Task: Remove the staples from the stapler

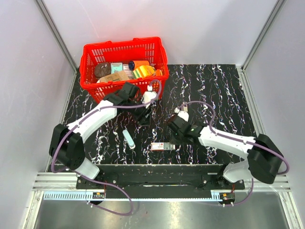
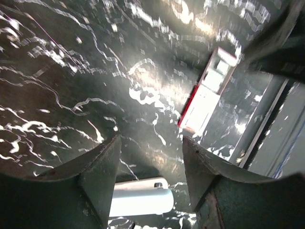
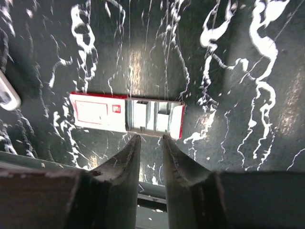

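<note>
I cannot make out the dark stapler in any view. My left gripper is open wide and empty above the black marbled table; in the left wrist view its jaws frame table and the end of a pale blue-white bar. My right gripper hovers just behind a small red-and-white box. In the right wrist view its jaws stand a narrow gap apart with nothing between them. The tips point at the box's open tray end.
A pale blue-white bar lies left of the box; its end shows low in the left wrist view. The box also shows there. A red basket of items stands at the back left. A metal rail runs along the near edge.
</note>
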`<state>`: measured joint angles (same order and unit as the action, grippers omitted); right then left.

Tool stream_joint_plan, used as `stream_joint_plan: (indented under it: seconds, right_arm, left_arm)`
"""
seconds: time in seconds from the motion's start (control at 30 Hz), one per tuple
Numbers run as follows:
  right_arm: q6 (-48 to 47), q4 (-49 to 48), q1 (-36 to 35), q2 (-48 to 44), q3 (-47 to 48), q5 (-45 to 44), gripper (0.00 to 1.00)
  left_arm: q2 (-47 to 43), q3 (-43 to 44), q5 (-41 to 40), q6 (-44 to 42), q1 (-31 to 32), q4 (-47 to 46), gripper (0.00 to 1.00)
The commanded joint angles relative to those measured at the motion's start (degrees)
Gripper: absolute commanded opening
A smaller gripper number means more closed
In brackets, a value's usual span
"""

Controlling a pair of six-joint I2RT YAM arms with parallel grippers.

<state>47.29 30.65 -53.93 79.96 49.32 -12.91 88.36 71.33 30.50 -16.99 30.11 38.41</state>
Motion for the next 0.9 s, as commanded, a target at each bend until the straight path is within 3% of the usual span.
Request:
stream_joint_plan:
  seconds: [0.0, 0.4, 0.87]
  right_arm:
    - [-0.79, -4.18, 7.86, -5.34, -5.18, 5.85, 0.3]
    - [1.05, -20.18, 16.92, -5.26, -17.32, 21.16, 0.27]
    - [2.28, -26.96, 19.57, -2.71, -20.49, 25.74, 0.24]
  left_arm:
    - [-1.7, -6.19, -7.11, -10.5, 3.2, -0.09, 0.58]
    - [0.67, -14.64, -13.1, -15.97, 10.05, -5.97, 0.55]
    - [5.95, -18.51, -19.25, -14.65, 16.74, -12.75, 0.54]
